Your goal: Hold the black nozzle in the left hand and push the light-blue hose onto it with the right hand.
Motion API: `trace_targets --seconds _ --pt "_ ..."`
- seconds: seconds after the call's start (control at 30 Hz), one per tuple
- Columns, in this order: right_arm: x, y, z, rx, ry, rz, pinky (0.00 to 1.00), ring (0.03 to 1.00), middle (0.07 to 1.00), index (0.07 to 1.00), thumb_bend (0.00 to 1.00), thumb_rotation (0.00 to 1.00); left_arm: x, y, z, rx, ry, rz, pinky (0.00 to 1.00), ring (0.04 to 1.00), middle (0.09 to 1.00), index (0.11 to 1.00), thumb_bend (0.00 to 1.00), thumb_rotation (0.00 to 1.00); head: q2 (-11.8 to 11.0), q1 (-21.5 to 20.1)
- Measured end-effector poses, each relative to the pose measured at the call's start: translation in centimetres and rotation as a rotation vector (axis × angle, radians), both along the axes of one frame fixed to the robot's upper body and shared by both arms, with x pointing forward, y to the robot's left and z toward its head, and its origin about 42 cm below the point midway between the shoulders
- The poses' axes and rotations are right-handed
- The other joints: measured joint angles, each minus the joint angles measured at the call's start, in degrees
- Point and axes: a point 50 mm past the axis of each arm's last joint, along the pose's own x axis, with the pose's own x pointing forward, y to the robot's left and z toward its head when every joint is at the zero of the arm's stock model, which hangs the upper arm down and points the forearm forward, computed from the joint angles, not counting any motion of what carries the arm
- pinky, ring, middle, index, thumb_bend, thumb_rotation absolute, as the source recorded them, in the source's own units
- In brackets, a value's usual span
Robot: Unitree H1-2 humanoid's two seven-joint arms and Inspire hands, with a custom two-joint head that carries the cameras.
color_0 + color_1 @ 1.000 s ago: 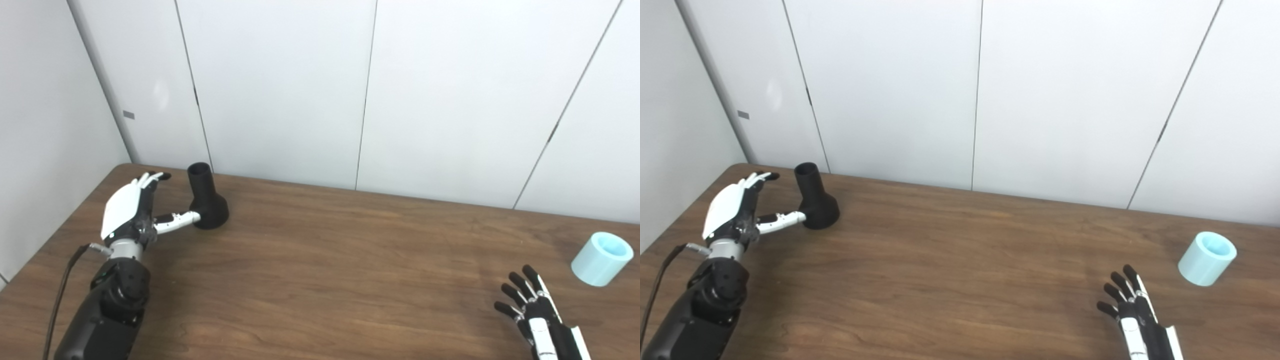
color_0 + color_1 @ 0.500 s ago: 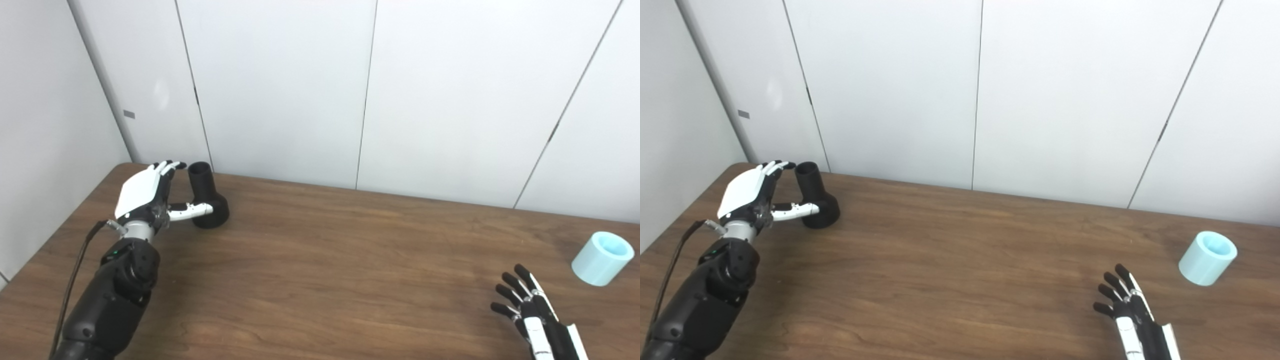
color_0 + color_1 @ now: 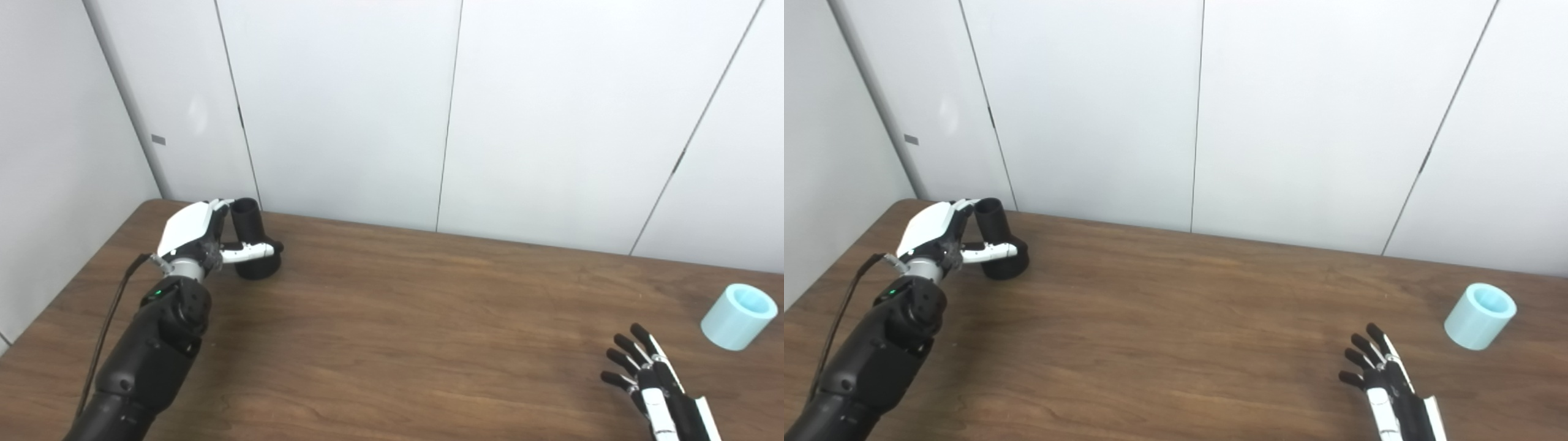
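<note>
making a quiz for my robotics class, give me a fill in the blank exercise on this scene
1. The black nozzle stands at the table's far ____ corner.
2. The light-blue hose lies nearest the ____ robot hand.
3. The left robot hand reaches around the nozzle's ____.
4. The table top looks like brown ____.

Missing words: left; right; neck; wood

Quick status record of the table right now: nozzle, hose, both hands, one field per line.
black nozzle: upright on table, far left corner, wide base down
left hand: around the nozzle neck, thumb across the front, fingers behind; firm grip not confirmed
light-blue hose: short piece lying on the table, far right, untouched
right hand: open, fingers spread, near edge, apart from the hose
table: brown wood grain
join: not started
</note>
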Motion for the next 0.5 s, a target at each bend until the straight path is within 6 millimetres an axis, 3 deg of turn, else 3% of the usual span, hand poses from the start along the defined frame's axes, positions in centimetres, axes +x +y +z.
trace_targets --seconds 0.2,0.5 --pt "0.0 0.0 0.0 -0.001 0.000 0.002 0.70 0.828 0.865 0.921 0.42 0.79 0.8 -0.3 0.1 0.002 0.030 0.012 1.00 1.000 0.952 0.882 0.96 0.55 0.2 0.1" --pt "0.0 0.1 0.1 -0.009 0.002 0.006 0.73 0.854 0.874 0.915 0.45 0.79 1.2 -0.5 -0.9 -0.012 0.067 0.035 1.00 0.993 0.941 0.878 0.99 0.57 0.4 0.2"
